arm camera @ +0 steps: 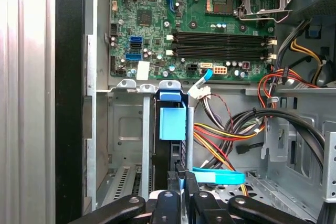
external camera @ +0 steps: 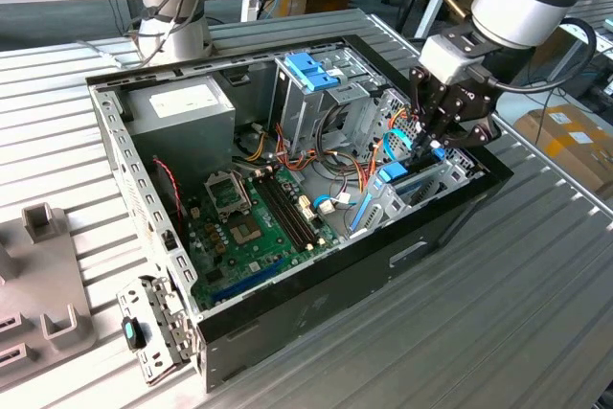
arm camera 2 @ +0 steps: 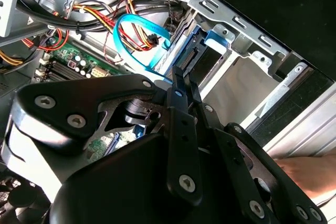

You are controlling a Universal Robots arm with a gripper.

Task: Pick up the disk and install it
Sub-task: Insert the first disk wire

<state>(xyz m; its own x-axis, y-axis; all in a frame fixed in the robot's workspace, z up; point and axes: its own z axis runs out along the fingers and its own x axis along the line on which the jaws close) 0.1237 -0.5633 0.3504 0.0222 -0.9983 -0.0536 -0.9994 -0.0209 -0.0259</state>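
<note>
Gripper (arm camera: 180,174): clenched on the disk (arm camera: 172,124), at its light-blue carrier rail.
Disk position: standing on edge in the metal drive bay (arm camera: 126,124).
Long axis: points from the claw toward the motherboard (arm camera: 210,19).

A ribbed metal table (external camera: 536,332) carries the open computer case (external camera: 316,313), grey fixtures (external camera: 57,275) and a metal bracket (external camera: 158,332).

disk (arm camera: 172,129) in drive bay (arm camera: 123,129) | end effector (external camera: 433,146) above | motherboard (external camera: 254,227) beside
</note>
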